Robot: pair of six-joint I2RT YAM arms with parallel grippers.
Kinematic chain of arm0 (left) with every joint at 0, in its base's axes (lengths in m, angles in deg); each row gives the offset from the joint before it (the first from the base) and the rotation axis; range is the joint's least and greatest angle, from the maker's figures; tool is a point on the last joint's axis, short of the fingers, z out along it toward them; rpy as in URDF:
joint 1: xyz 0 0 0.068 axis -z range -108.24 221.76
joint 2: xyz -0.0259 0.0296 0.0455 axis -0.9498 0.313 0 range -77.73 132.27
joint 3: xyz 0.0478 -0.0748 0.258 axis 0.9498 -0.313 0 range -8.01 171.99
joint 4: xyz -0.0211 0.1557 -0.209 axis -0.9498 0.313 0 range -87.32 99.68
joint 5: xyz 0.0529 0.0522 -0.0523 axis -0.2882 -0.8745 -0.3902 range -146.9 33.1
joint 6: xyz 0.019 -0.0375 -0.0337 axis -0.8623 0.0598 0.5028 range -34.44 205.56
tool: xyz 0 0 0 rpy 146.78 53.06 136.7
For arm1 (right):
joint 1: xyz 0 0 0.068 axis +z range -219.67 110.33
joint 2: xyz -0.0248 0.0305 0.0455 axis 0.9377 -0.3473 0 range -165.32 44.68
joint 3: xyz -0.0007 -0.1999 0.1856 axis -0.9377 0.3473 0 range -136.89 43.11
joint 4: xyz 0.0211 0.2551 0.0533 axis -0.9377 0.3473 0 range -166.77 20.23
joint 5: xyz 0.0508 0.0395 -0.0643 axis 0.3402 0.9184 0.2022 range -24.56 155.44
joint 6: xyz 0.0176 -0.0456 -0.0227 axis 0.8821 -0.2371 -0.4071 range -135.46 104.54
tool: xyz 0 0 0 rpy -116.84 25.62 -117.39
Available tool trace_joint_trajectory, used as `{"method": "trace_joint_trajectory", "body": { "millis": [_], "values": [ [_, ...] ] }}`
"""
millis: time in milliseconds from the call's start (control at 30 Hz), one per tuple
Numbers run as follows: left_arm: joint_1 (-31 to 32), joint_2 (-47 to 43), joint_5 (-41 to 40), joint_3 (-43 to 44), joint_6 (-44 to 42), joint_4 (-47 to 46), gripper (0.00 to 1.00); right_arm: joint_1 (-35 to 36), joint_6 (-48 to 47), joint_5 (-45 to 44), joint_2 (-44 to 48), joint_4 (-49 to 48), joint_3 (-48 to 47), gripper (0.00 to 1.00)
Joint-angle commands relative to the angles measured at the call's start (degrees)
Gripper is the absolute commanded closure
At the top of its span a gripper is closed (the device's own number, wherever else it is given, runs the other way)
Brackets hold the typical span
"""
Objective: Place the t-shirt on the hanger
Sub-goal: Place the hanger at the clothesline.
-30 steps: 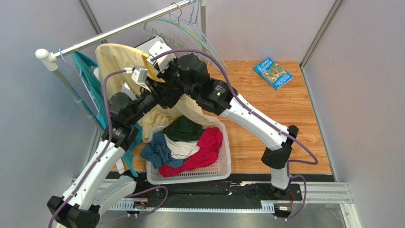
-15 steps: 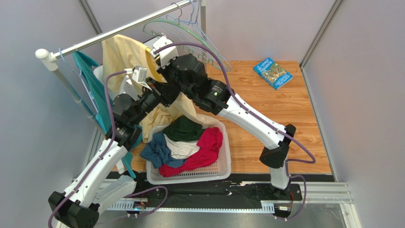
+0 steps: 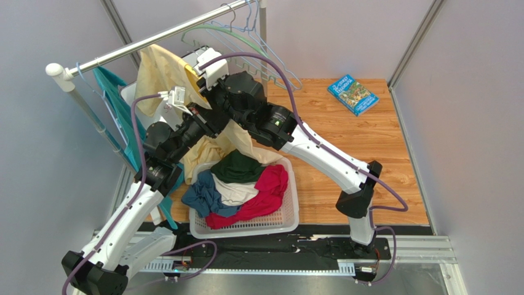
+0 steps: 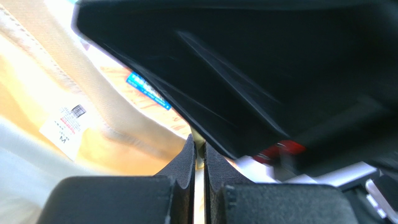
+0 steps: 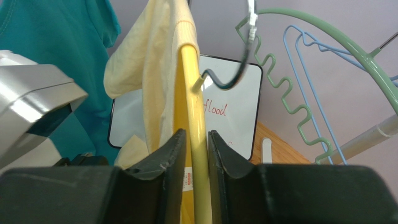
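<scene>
The cream t-shirt (image 3: pixel 154 70) hangs bunched just under the rail, its lower part trailing toward the basket. The yellow hanger (image 3: pixel 195 83) pokes out of it. In the right wrist view the hanger's bar (image 5: pixel 189 84) runs upright between the jaws of my right gripper (image 5: pixel 196 135), which stand slightly apart from it, so it is open. The t-shirt (image 5: pixel 145 60) is draped over the bar's top by the hook (image 5: pixel 229 79). My left gripper (image 4: pixel 199 144) is shut on a thin fold of t-shirt (image 4: pixel 112 126), below the collar and label (image 4: pixel 67 126).
A teal garment (image 3: pixel 117 104) hangs at the rail's (image 3: pixel 160 37) left end. A pale green hanger (image 5: pixel 327 32) and blue hangers (image 5: pixel 303 60) hang to the right. A whiteboard (image 5: pixel 233 107) stands behind. A white basket (image 3: pixel 289 215) of clothes sits in front, and a book (image 3: pixel 352 94) lies far right.
The left gripper has closed on the cloth. The right gripper's jaws have loosened around the hanger bar. Shirt and hanger have stayed at about the same height.
</scene>
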Motion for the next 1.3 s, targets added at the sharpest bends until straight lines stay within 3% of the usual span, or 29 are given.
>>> {"method": "trace_joint_trajectory", "body": {
  "millis": [0,67,133,233,367,567,933,1267],
  "values": [
    [-0.83,-0.32,-2.3,2.59,1.63,0.04,1.0,1.72,2.87,3.26,3.11,-6.52,0.68,0.69],
    [-1.0,-0.4,-2.39,2.76,1.81,0.04,1.0,1.72,2.61,3.35,3.55,-6.96,0.94,0.66],
    [-1.26,-0.58,-2.39,3.11,2.15,0.65,1.0,1.72,2.34,3.0,3.9,-7.13,0.85,0.54],
    [-2.06,-0.84,-2.04,3.64,1.98,0.57,1.0,1.72,1.64,2.12,4.69,-7.84,0.85,0.5],
    [-2.67,-1.11,-1.69,5.22,-0.12,-1.01,1.0,1.64,1.29,1.42,6.97,-8.45,1.2,0.23],
    [-3.46,-0.84,-1.42,8.47,-1.88,-2.86,1.0,1.46,-0.82,-0.33,14.35,-11.79,6.47,0.0],
    [-11.8,1.44,-4.5,13.75,1.45,-3.39,1.0,0.05,-6.18,-1.83,23.59,-12.58,15.52,0.0],
    [-16.55,1.88,-9.95,14.81,7.78,6.1,1.0,-0.65,-7.32,-3.06,28.07,-12.23,20.98,0.0]
  ]
}}
